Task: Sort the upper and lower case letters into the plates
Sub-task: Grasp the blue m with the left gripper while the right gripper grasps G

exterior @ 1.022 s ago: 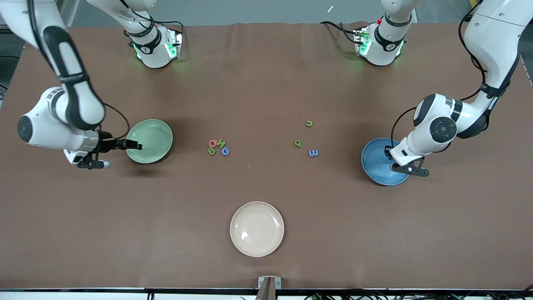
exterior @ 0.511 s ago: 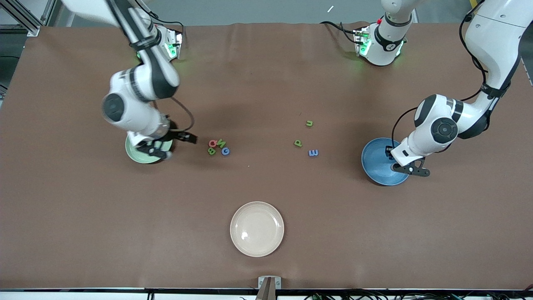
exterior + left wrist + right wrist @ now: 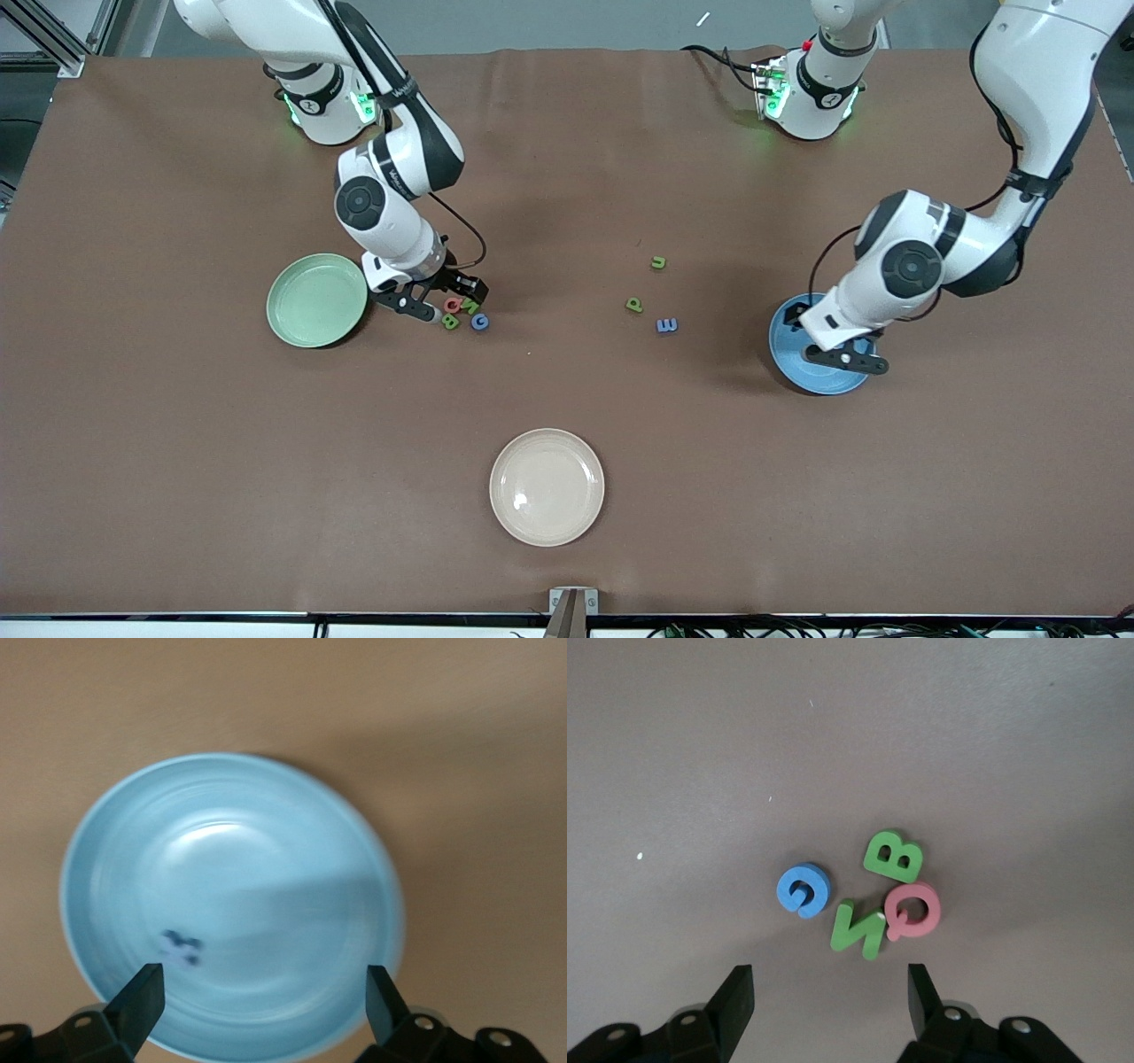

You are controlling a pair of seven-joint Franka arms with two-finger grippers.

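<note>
— Starting at the right gripper point(image 3: 830, 992): hanging over the bunched letters, fingers point(image 3: 735, 997) spread wide, pinching nothing.

— Seeing which letters under it?

— Counting four, all lying flat on the table point(image 3: 567, 399): blue G point(image 3: 803, 889), green N point(image 3: 858, 928), green B point(image 3: 893, 856), pinkish Q point(image 3: 912, 911). N and Q touching, B just beside Q, G slightly apart. All sitting in line with the gap between the fingers but not yet between them.

— Going outward from there?

— Finding the mint green plate point(image 3: 316, 299) just beside the cluster, toward the right arm's end of the table, showing no letter in it. Finding three more letters well apart toward the left arm's end: green u point(image 3: 658, 262), green p point(image 3: 634, 305), blue E point(image 3: 666, 325).

— And the left gripper point(image 3: 263, 988)?

— Hovering over the blue plate point(image 3: 292, 815), fingers parted, gripping nothing. Noticing a small dark blurred speck point(image 3: 182, 946) inside that plate; possibly a letter, too smeared for telling.

— Judging progress how?

— Barely begun: at most one piece plated, seven lying loose. Needing next a descent onto one capital, most likely the G, sitting clear of its neighbours. Ignoring the cream plate point(image 3: 547, 487), nearest the front camera.
</note>
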